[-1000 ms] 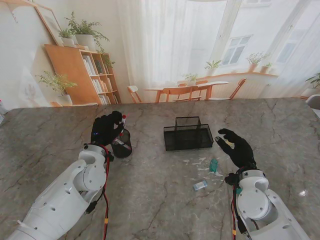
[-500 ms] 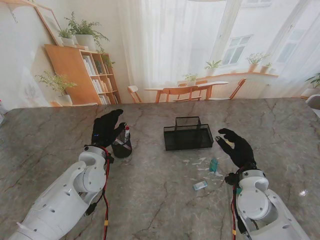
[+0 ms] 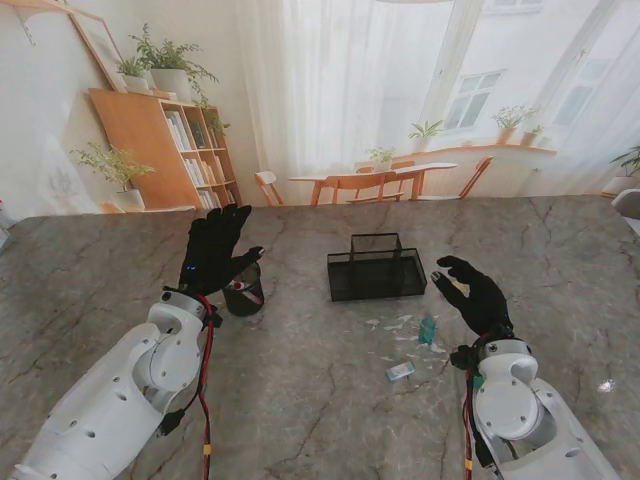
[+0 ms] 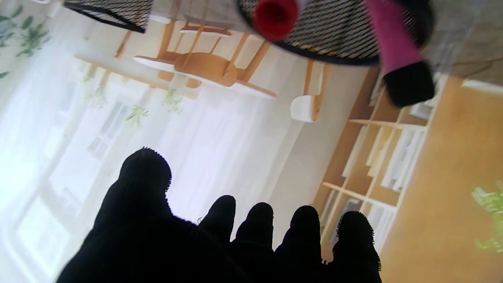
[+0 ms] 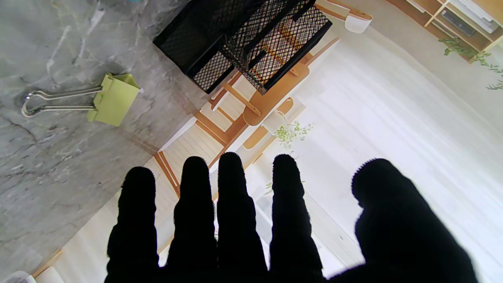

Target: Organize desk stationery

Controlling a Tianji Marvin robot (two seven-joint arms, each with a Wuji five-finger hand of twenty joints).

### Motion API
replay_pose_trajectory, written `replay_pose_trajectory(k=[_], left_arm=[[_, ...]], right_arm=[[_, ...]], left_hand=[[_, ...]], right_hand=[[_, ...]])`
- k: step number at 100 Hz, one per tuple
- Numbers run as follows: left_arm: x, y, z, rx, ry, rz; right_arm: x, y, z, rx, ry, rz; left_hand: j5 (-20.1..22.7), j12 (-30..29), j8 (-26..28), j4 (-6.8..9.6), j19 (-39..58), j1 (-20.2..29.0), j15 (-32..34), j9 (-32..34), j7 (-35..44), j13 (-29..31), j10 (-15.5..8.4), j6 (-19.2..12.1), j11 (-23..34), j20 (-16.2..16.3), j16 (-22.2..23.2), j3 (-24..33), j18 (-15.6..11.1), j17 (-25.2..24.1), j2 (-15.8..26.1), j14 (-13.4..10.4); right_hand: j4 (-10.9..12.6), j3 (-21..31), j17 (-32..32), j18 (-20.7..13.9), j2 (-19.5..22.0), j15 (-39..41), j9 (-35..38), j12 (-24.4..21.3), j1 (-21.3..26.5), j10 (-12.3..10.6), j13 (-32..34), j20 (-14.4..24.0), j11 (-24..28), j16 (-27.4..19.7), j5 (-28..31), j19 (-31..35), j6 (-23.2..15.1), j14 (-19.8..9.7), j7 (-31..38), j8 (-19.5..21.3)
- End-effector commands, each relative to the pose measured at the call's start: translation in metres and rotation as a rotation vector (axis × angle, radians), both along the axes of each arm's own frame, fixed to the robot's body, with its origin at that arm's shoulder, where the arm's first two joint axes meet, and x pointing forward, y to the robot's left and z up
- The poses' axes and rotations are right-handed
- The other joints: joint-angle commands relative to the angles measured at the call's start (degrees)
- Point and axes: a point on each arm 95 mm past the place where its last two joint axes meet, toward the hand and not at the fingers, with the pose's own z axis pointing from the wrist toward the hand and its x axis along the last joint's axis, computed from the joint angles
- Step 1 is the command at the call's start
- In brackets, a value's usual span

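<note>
Since 0.5 s ago, left hand (image 3: pixel 217 250) has lifted off round black mesh pen cup (image 3: pixel 243 290); fingers now spread, holding nothing. Cup upright at 5 o'clock of that hand, holding red-capped marker (image 4: pixel 275 13) and pink pen (image 4: pixel 389 35). Right hand (image 3: pixel 476 295) unchanged, fingers apart, at 3 o'clock of rectangular black mesh organizer (image 3: pixel 376 268). Green binder clip (image 5: pixel 114 99) lies near organizer.

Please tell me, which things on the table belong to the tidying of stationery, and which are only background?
Belong to the job:
round mesh pen cup with markers inside
rectangular mesh organizer
green binder clip
teal clip
small eraser-like piece

Only background:
marble table
printed room backdrop
</note>
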Motion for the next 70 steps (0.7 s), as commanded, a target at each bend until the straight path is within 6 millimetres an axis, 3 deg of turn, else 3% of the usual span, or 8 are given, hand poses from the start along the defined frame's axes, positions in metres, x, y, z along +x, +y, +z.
replay_pose_trajectory(k=[1, 26, 34, 70], left_arm=[[-0.006, -0.005, 0.009, -0.004, -0.031, -0.031], [-0.030, -0.021, 0.028, 0.008, -0.146, -0.194], [-0.037, -0.026, 0.028, -0.005, -0.168, -0.240], [-0.058, -0.042, 0.004, -0.006, -0.101, -0.393]], right_arm=[[-0.001, 0.002, 0.000, 0.002, 0.003, 0.018], [-0.001, 0.010, 0.007, -0.009, -0.010, 0.065], [-0.002, 0.014, 0.010, -0.013, -0.015, 0.090], [-0.006, 0.042, 0.031, -0.057, -0.070, 0.247]], left_hand=[[-1.62, -0.56, -0.49, -7.86, -2.03, -1.82, -0.88, -0.26, -0.57, -1.90, -0.97, -1.65, -0.50, 0.57, -0.63, -0.79, 1.06, -0.84, 3.14, -0.14], [1.32, 0.77, 1.10, -8.04, 2.71, -1.67, 1.44, 3.56, 1.27, 0.33, -1.71, -2.80, 0.63, 4.44, 0.30, -0.81, 0.69, 0.44, 3.43, -0.82], [1.99, 1.52, 1.80, -8.08, 8.68, -1.63, 1.81, 5.01, 1.51, 1.93, -2.08, -3.18, 0.90, 5.44, 0.75, -0.76, 0.86, 0.60, 3.34, -1.48], [7.26, 3.31, 2.99, -8.36, 22.08, -1.13, 3.78, 13.94, 3.29, 11.64, -3.76, -5.28, 3.03, 4.41, 2.47, -0.83, 1.31, 7.02, 3.07, -3.62]], right_hand=[[0.40, -1.66, -0.10, 0.96, 1.10, 0.15, 0.30, 0.89, 0.27, -0.07, 0.73, 0.13, 0.44, 0.54, 0.73, 1.06, -0.07, 0.24, 0.41, 1.00], [0.48, -1.47, -0.09, 0.80, 0.14, 0.16, 0.21, 0.91, 0.18, -0.16, 0.70, 0.11, 0.45, 0.54, 0.47, 1.05, -0.10, 0.08, 0.36, 1.03], [0.50, -1.36, -0.07, 0.80, -0.37, 0.17, 0.19, 0.93, 0.07, -0.29, 0.69, 0.12, 0.48, 0.54, 0.33, 1.06, -0.14, -0.04, 0.32, 1.04], [0.58, 0.36, 0.74, 0.95, -3.05, 0.59, 0.19, 1.11, -0.58, -1.08, 1.15, 0.44, 0.75, 0.59, -0.07, 1.64, -0.44, -0.56, 0.43, 1.33]])
